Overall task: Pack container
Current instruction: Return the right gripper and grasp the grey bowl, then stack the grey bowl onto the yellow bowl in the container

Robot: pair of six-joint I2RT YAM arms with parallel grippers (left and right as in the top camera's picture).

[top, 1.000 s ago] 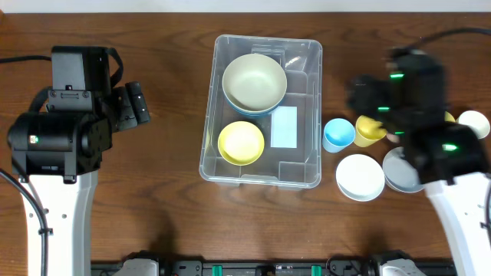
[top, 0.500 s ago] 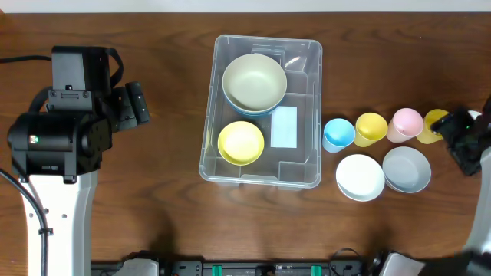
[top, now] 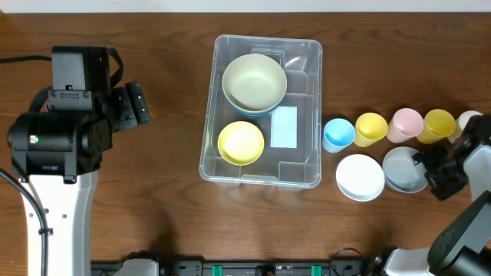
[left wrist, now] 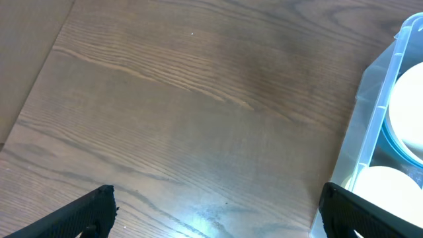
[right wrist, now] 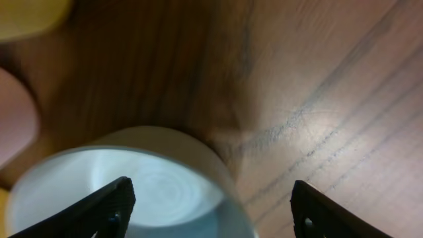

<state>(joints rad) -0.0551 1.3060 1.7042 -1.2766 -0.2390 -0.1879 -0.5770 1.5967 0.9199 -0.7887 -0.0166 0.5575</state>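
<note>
The clear plastic container (top: pixel 265 41) stands mid-table, holding a cream bowl (top: pixel 254 81) stacked on a blue one, a yellow bowl (top: pixel 241 142) and a pale blue card (top: pixel 284 126). To its right sit a white bowl (top: pixel 360 177) and a grey bowl (top: pixel 400 169). My right gripper (top: pixel 426 170) hangs open at the grey bowl's right edge. In the right wrist view, the grey bowl (right wrist: pixel 132 192) lies between and ahead of the open right gripper (right wrist: pixel 211 211). My left gripper (top: pixel 138 107) is open over bare wood, left of the container (left wrist: pixel 377 112).
Behind the two loose bowls runs a row of cups: blue (top: pixel 338 134), yellow (top: pixel 370 128), pink (top: pixel 405 124), a second yellow (top: pixel 438 124) and white (top: pixel 468 121). The right arm crowds the table's right edge.
The right arm left its place over the cups, swung out to the right edge, then came back down beside the grey bowl. The left arm stayed still.
</note>
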